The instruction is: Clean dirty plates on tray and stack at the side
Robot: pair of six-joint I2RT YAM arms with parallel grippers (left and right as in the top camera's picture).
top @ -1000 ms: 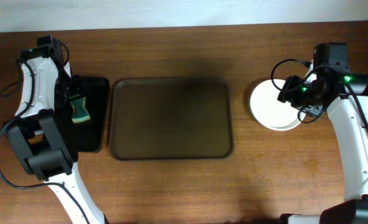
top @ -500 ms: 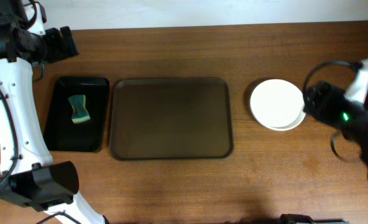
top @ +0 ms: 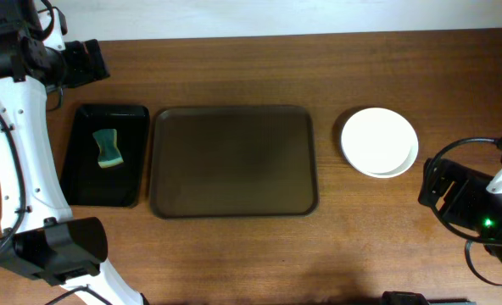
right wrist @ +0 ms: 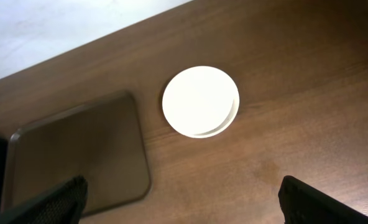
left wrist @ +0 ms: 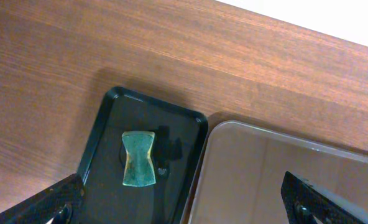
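Right of the large dark brown rounded-rectangle tray (top: 234,161), apart from its rim, the round white plates (top: 379,141) sit in one stack on the wood. I count the top plate and the edge of one more peeking out beneath it, and cannot tell any further. I count one such tray, and its whole floor shows. Just left of it, almost rim to rim, lies one smaller glossy black tray (top: 105,155) with one green and tan sponge (top: 108,148) in its middle. Everything rests on a brown wood-grain table (top: 234,254), and a pale strip runs beyond its far edge. My left gripper (left wrist: 183,208) hangs high past the brown tray's far left corner, over the black tray's far end, with its jaws spread wide and holding nothing. My right gripper (right wrist: 184,202) hangs well right of the brown tray and nearer than the stack, with its jaws spread likewise and nothing between them. Wood shows along the brown tray's near side and between it and the stack
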